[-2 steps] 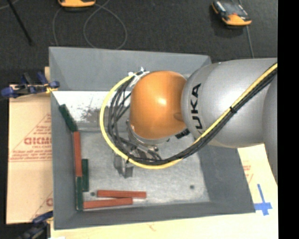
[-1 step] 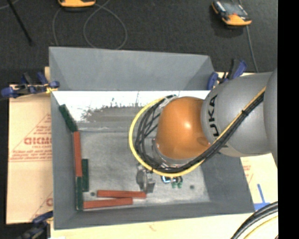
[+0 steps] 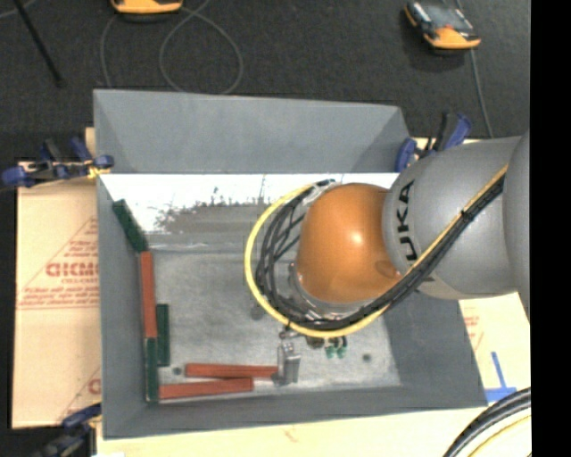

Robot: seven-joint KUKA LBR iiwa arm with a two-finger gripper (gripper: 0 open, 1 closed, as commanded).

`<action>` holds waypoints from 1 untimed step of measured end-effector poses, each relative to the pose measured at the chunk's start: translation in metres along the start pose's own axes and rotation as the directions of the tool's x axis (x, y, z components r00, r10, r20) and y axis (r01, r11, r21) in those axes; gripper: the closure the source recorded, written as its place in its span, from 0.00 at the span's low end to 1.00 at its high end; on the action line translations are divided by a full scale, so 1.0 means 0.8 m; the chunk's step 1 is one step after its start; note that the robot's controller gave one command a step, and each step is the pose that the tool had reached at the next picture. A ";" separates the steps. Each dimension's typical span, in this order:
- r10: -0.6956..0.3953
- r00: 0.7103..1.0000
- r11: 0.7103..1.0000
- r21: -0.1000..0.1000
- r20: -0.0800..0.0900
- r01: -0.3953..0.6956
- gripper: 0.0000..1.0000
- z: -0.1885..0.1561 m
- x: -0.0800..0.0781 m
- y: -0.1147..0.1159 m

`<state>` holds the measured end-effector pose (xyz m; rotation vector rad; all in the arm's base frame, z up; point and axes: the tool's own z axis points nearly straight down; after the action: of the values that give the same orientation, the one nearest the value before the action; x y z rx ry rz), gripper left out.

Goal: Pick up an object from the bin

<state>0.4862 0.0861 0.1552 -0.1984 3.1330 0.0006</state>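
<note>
Gripper near upper red stick (image 3: 230, 369), which lies left-right.

Bin (image 3: 241, 134) matt grey metal, floor scuffed; orange cover (image 3: 343, 241) glossy, smooth.

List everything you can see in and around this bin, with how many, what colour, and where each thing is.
Grey metal bin: one, grey, middle of the view.
Dark green flat sticks: three, dark green, along the bin's left wall, the far one slanted.
Red-brown flat sticks: three, red-brown, one along the left wall, two side by side along the near wall.
Small green bits: a few, green, bin floor just right of the gripper.
Orange and black devices: two, dark floor beyond the bin.
Robot arm: one, grey with an orange cover, reaching in from the right.
Gripper: one, grey, at the right end of the near-wall sticks.
</note>
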 end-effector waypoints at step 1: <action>-0.089 0.996 0.996 0.002 0.021 0.089 0.00 0.105 0.008 -0.007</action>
<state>0.4807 0.0795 0.0713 -0.3353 3.0998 0.0016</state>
